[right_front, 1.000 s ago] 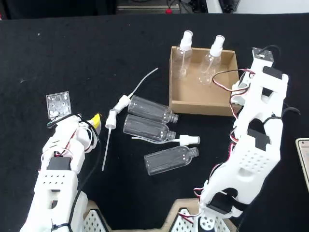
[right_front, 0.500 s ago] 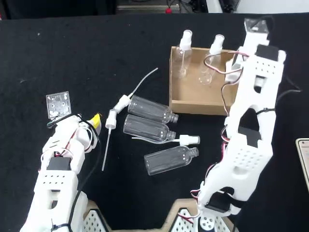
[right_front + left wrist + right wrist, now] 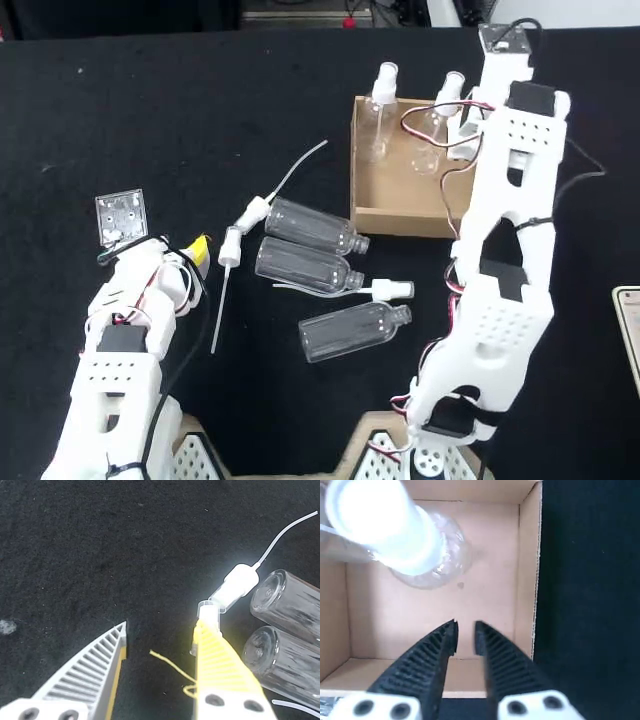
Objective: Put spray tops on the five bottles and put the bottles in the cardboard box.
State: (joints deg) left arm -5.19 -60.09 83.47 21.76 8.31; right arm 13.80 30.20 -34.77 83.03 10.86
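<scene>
Our right gripper (image 3: 465, 625) hung clenched, empty, over the cardboard box (image 3: 405, 222) beside a finished bottle (image 3: 435, 560); our left gripper (image 3: 162, 627) gaped by a spray top (image 3: 235, 582), ready to grasp.

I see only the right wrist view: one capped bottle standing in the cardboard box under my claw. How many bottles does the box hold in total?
Observer: Two capped bottles stand side by side at the far wall of the cardboard box.
Operator: And how many wait outside the box?
Observer: Three uncapped bottles lie on their sides on the black table, beside the box.
Operator: Where are the tops for them?
Observer: Three loose spray tops lie among those bottles. The left claw, open, hangs close to one of them.
</scene>
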